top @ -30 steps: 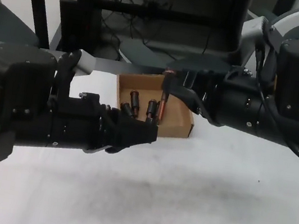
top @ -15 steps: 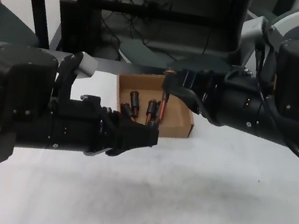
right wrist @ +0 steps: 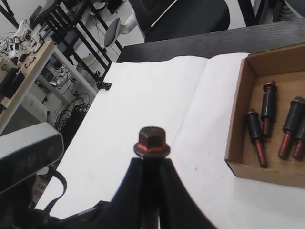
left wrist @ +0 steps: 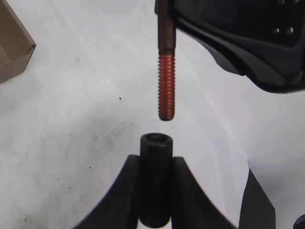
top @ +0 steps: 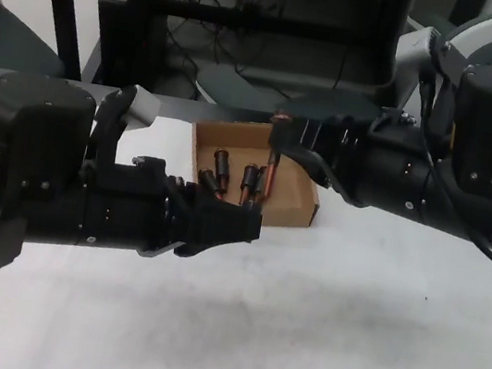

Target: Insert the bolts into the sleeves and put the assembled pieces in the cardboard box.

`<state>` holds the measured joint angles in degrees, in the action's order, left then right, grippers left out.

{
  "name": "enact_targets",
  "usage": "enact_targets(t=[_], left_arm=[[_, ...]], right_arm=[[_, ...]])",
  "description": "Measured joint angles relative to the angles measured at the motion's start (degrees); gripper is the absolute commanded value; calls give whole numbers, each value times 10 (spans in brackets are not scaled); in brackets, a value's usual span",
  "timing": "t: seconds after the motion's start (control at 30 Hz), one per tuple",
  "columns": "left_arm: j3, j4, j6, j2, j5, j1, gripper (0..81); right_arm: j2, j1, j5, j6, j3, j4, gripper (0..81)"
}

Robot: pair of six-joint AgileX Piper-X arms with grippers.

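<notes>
At the left of the high view, the left arm lies across the white bench, and its left gripper ends near the middle of the frame, at the front edge of the cardboard box. The left wrist view shows its two fingers clamped on a black sleeve, which stands upright at the bottom centre of that frame with its open mouth facing up.

Directly above the mouth hangs a copper-coloured bolt, threaded end down. Its tip is close to the sleeve but apart from it, with a clear gap of white bench between the two. In the high view the bolt hangs upright within the outline of the box, just right of centre.

The box sits open at the upper middle of the high view, behind both grippers. Several assembled pieces lie flat on its floor, black sleeves with copper threads showing at their ends.

From the right of the high view the right arm reaches in toward the centre. The right gripper has its fingers shut on the bolt's shank just under the hexagonal head, at the bottom centre of the right wrist view.
</notes>
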<state>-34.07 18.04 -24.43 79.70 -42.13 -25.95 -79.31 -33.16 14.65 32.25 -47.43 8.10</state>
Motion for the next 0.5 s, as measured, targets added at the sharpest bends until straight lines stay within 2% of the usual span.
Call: enact_targets(t=[0.5], left_arm=[[0, 18, -11, 0, 0, 0, 17]], right_arm=[[0, 0, -1, 12, 0, 0, 4]])
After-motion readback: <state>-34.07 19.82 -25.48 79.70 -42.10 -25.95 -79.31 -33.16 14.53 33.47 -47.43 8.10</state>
